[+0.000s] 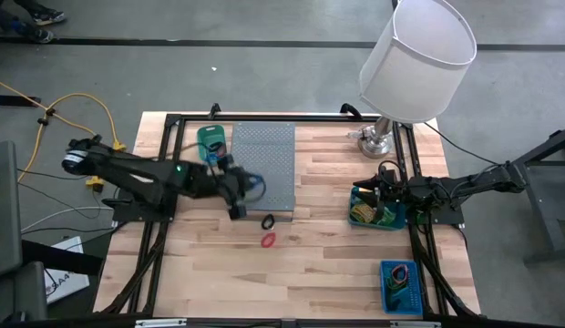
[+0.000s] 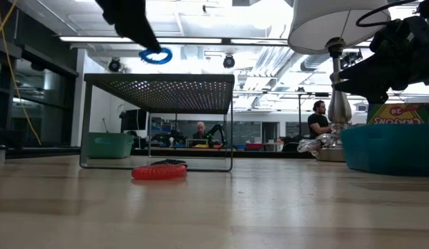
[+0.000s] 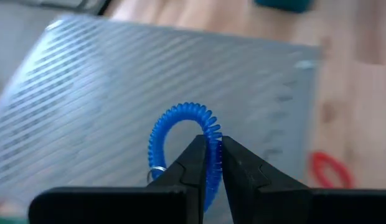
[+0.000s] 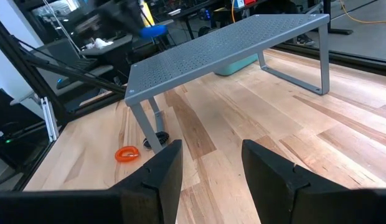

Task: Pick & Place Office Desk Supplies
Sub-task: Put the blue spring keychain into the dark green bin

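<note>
At left of centre in the high view, the left gripper [image 1: 239,196] is hanging over the near-left part of the grey stand [image 1: 273,137], its fingers [image 3: 194,163] clenched on a blue coil [image 3: 182,134]; the left wrist view is showing the coil pinched between the tips with the perforated top right behind it, and the low view is showing it held clear above the shelf [image 2: 159,91], not resting on it. That item is judged to be mid-carry, neither set down nor released. Just below the stand's lower edge in the high view, a dark band [image 1: 268,221] and a red coil [image 1: 269,240] are lying on the table [image 1: 319,273], untouched, so these are probably left to do. A green bin [image 1: 212,138] is sitting at the stand's upper-left corner; its contents are partly showing. Moving right, the lamp [image 1: 417,56] is standing at upper right, and below it the right gripper [image 1: 385,193] is waiting over a teal tray [image 1: 355,202] holding yellow-green packets [image 1: 362,212], its fingers [image 4: 160,171] spread and grasping nothing. At lower right, a blue tray [image 1: 388,293] is holding more small pieces that cannot be told apart. Overall the work is looking partly done, with at least two loose items plus the carried one outstanding.
</note>
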Available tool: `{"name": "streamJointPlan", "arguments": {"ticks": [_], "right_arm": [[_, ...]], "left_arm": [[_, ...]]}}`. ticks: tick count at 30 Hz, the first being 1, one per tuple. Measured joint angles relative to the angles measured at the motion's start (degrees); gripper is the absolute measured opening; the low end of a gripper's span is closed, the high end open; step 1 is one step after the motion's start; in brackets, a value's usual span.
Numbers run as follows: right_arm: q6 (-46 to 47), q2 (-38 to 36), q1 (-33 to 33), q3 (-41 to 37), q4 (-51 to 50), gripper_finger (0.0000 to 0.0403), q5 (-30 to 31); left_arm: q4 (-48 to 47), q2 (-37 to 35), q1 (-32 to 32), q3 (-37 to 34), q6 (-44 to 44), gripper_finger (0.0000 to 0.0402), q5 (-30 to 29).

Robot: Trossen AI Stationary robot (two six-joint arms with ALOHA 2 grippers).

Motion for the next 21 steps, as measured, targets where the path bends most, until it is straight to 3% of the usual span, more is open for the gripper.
{"name": "streamJointPlan", "arguments": {"ticks": [9, 21], "right_arm": [[0.0, 0.0, 0.0, 0.0, -0.01, 0.0153, -0.02], [0.0, 0.0, 0.0, 0.0, 0.0, 0.0153, 0.0]], "left_arm": [[-9.33, -5.12, 16.38, 0.0, -2.2, 0.0033, 0.21], [-12.2, -5.55, 40.33, 0.0, -0.87, 0.0033, 10.7]]}}
